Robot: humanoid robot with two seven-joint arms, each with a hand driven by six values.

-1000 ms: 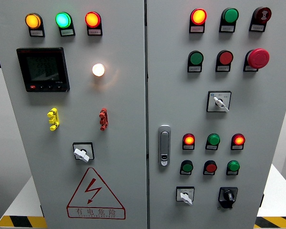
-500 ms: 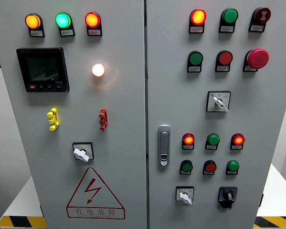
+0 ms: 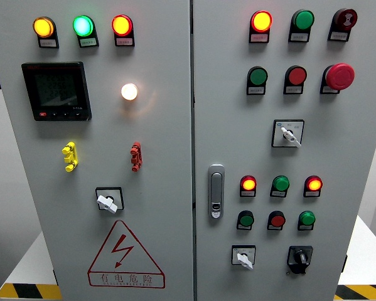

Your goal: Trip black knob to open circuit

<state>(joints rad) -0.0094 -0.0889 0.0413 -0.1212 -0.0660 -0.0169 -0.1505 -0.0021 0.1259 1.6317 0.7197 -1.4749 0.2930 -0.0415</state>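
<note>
The black knob (image 3: 299, 258) sits at the lower right of the grey cabinet's right door (image 3: 288, 150), its pointer aimed up and slightly left. To its left is a white selector knob (image 3: 243, 257) turned down-right. Above them, a red lamp (image 3: 248, 184) and another red lamp (image 3: 313, 184) glow, with a green lamp (image 3: 280, 184) between them. Neither of my hands shows in the head view.
A chrome door latch (image 3: 216, 191) sits by the seam between the doors. The left door (image 3: 100, 150) carries a black meter (image 3: 56, 91), a lit white lamp (image 3: 129, 91), yellow (image 3: 69, 156) and red (image 3: 135, 156) toggles, a white selector (image 3: 108, 200) and a hazard triangle (image 3: 125, 256). A red mushroom button (image 3: 339, 76) is upper right.
</note>
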